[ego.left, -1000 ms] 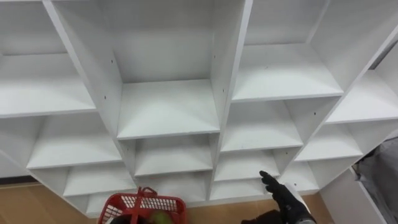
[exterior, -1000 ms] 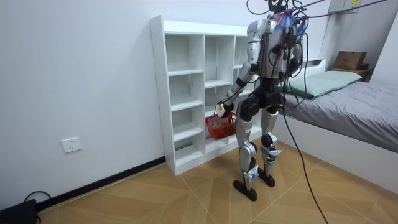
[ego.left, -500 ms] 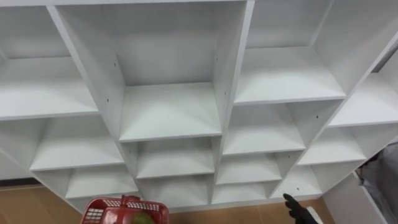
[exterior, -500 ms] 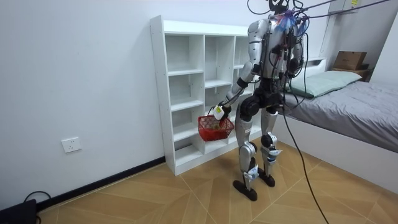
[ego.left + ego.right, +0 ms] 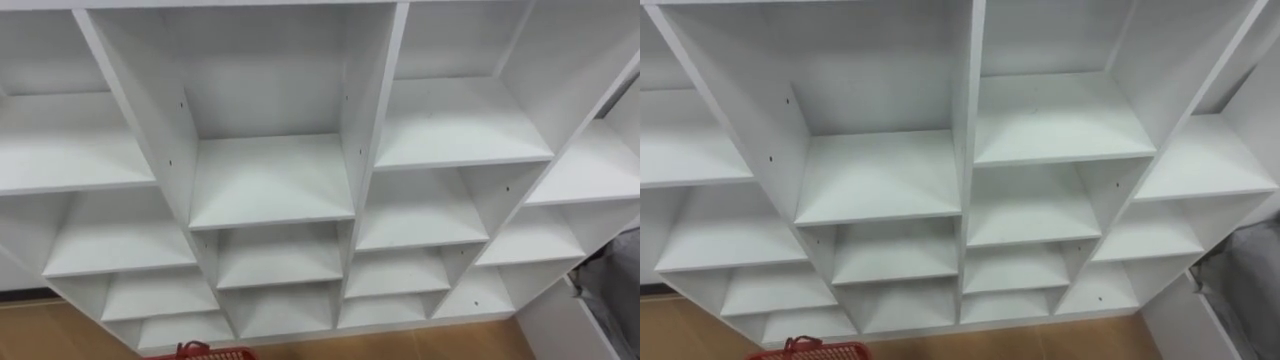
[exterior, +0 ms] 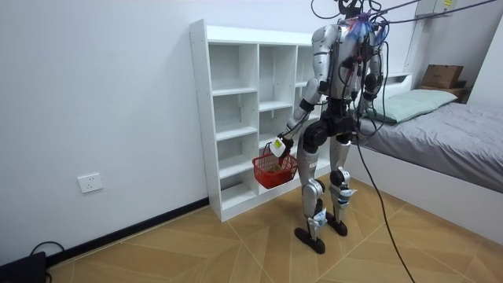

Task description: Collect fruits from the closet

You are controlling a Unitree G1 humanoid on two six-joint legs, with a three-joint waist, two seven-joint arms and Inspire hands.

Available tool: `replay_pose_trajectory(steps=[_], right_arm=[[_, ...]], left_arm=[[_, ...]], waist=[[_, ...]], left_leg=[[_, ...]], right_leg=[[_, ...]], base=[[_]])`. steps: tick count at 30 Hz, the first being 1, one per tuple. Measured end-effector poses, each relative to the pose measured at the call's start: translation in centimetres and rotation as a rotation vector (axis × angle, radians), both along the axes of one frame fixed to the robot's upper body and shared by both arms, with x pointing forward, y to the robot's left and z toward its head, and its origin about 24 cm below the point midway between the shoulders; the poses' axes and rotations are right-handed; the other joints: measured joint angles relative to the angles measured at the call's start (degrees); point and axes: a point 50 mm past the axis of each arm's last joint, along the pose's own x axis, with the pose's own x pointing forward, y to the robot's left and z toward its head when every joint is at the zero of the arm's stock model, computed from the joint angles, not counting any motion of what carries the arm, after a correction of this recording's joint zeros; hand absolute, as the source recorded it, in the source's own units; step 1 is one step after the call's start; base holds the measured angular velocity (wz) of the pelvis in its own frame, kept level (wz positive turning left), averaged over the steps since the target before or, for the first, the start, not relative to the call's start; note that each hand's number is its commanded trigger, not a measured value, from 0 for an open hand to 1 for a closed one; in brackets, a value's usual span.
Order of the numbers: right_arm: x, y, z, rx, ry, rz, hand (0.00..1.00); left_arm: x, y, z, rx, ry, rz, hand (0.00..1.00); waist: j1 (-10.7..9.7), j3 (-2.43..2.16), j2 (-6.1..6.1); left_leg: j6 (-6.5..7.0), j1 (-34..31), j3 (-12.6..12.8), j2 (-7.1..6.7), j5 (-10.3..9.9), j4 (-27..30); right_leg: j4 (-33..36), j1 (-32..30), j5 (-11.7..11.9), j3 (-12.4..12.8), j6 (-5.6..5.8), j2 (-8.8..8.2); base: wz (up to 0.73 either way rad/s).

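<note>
Looking down, left eye view: you face the white closet (image 5: pixel 270 180), and every compartment in sight is bare. The red basket (image 5: pixel 225 354) pokes in at the bottom edge, rim and handle alone, below the lowest shelves.
Room view, stance: the robot stands upright just before the closet.
Room view, left hand: the left hand (image 6: pixel 277 145) is curled round the basket's handle. The basket hangs beside the knee, clear of the shelves.
Room view, fruit: the basket's contents are too small to tell.
Right eye view: the same bare compartments, with the basket rim at the lower left.
Handling, basket: judge it light, a stiff open mesh, free to swing. Hold it at the handle's middle.
Handling, fruit: expect round, smooth, easily bruised pieces. Cup each from the sides and do not pinch.
</note>
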Motion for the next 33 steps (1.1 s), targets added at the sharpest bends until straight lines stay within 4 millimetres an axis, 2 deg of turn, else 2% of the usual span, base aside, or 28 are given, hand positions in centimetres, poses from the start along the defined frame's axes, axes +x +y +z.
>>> replay_pose_trajectory(steps=[6,14,21,33], right_arm=[[-1.6,-0.5,-0.4,-0.005,0.056,-0.086,0.00],[-4.1,-0.5,-1.0,0.022,0.209,-0.118,0.00],[-3.9,-0.5,-1.1,0.028,0.238,-0.124,0.00],[-4.1,-0.5,-1.2,0.040,0.275,-0.113,0.00]], left_arm=[[-1.1,0.1,-0.5,0.004,0.058,0.022,1.00],[-2.7,0.6,-0.7,0.002,0.130,0.068,1.00],[-3.4,0.0,-1.0,0.005,0.184,0.043,1.00],[-3.9,-0.4,-1.2,-0.001,0.214,0.018,1.00]], waist=[[0.0,0.00,0.70],[0.0,-0.02,0.73],[0.1,-0.01,0.93],[0.1,0.05,0.82]], left_leg=[[-0.05,-0.2,0.0,0.03,-0.3,0.0],[-0.04,0.0,0.0,-0.06,-0.3,0.0],[-0.02,-0.1,-0.5,-0.04,-0.3,0.1],[-0.05,1.0,-1.1,-0.16,-0.4,0.1]], right_leg=[[-0.2,-0.1,-0.1,0.3,0.06,0.13],[0.0,0.2,-0.2,0.1,0.13,0.08],[0.0,0.4,-0.2,-0.9,0.05,-0.02],[0.0,1.0,-0.7,-0.6,0.08,-0.10]], base=[[0.00],[0.00],[0.04],[0.02]])
